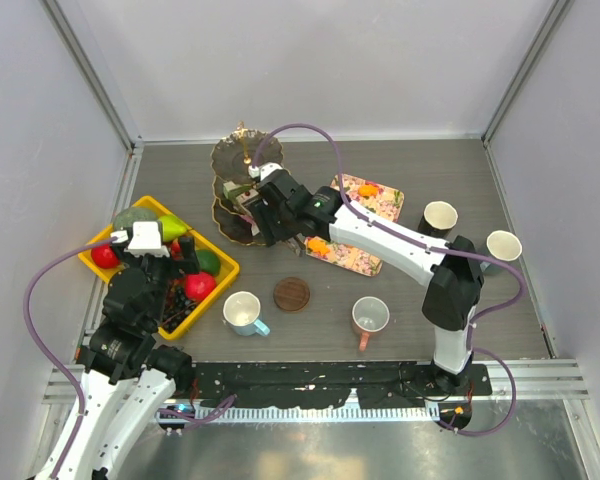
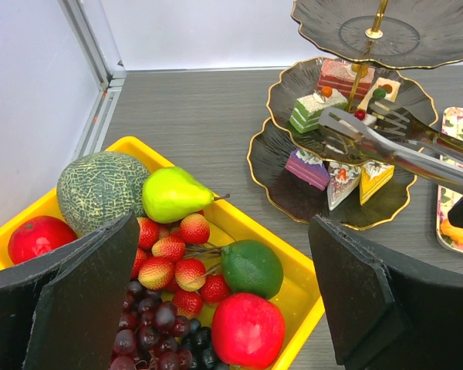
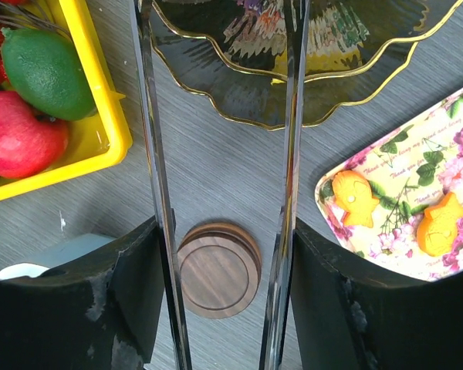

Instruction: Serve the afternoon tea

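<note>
Steel tongs [image 3: 156, 154] lie lengthwise in the right end effector [image 3: 225, 231]. Its two fingers are clamped on the outer sides of the tong arms, and the arms stand apart, so the tool is gripped but not squeezed to a close. In the left wrist view the tong tips come in from the right edge. They hover spread over the middle tier of the dark stand [image 2: 278, 189] at upper right, just beside a green cake slice [image 2: 309, 112] and near the gold post [image 2: 379, 15]. I cannot tell whether they touch anything. More slices lie on the tier below.

At the lower right of the right wrist view, two orange pastries [image 3: 353, 198] lie on a floral tray [image 3: 417, 154]. A wooden coaster [image 3: 218, 270] lies on the bench [image 3: 216, 154] between the tong arms. Four mugs [image 1: 243, 312] stand across the lower and right part of the overhead view, well apart from the stand. The left end effector [image 2: 224, 301] hangs with its fingers wide apart and nothing between them, over the yellow crate [image 2: 247, 225] at lower left.

The likely trouble is the tongs. If the grip is too loose, they could twist or slide between the fingers. A low or sideways sweep could shove a slice off its tier. A tip catching the scalloped rim or the post could rock the whole stand.
</note>
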`<move>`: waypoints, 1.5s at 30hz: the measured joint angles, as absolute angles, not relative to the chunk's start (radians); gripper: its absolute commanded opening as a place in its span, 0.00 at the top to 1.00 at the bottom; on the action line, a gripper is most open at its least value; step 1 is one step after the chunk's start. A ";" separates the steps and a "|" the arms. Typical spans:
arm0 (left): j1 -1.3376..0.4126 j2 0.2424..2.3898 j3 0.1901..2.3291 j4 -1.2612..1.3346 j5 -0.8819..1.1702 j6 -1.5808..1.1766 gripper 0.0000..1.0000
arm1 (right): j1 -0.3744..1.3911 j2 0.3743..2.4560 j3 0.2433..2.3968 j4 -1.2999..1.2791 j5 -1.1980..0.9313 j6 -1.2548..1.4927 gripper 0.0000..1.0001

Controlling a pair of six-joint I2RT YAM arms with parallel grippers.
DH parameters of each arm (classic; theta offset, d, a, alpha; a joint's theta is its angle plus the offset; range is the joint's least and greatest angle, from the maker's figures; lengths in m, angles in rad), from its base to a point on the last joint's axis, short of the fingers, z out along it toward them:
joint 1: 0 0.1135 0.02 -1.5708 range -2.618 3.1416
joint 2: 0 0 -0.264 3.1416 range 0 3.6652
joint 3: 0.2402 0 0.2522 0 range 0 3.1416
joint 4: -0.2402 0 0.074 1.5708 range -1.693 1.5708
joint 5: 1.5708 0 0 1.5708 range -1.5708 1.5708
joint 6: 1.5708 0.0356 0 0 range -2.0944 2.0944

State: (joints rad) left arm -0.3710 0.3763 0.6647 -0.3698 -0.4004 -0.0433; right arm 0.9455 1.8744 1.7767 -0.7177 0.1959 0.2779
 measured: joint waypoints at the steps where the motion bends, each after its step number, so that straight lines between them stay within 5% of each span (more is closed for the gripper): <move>1: -0.371 0.376 0.665 -0.370 -0.400 -0.043 0.01 | 0.945 1.879 1.777 -0.717 0.196 0.279 0.35; 45: -0.371 0.376 0.665 -0.370 -0.400 -0.043 0.01 | 0.946 1.763 1.626 -0.712 0.234 0.269 0.40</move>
